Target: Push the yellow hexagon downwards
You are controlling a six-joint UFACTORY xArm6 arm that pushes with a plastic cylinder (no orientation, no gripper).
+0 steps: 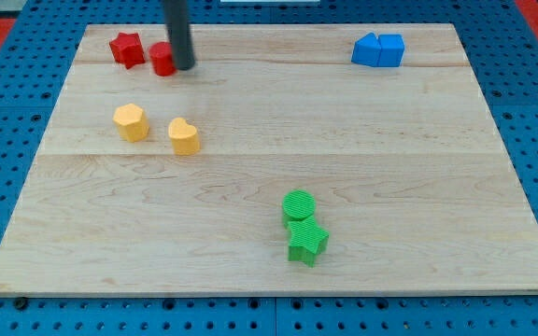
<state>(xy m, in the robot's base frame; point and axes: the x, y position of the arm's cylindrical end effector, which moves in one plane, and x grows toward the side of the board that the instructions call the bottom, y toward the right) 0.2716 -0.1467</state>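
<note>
The yellow hexagon [131,122] lies on the wooden board [269,168] at the view's left. A yellow heart [184,136] lies just to its right. My tip [184,67] is at the view's top left, above both yellow blocks, touching the right side of a small red block [162,59]. The tip is well apart from the hexagon, up and to its right.
A red star [127,49] lies left of the small red block. Two blue blocks [378,49] sit together at the top right. A green cylinder [299,205] and a green star [307,241] touch near the bottom middle.
</note>
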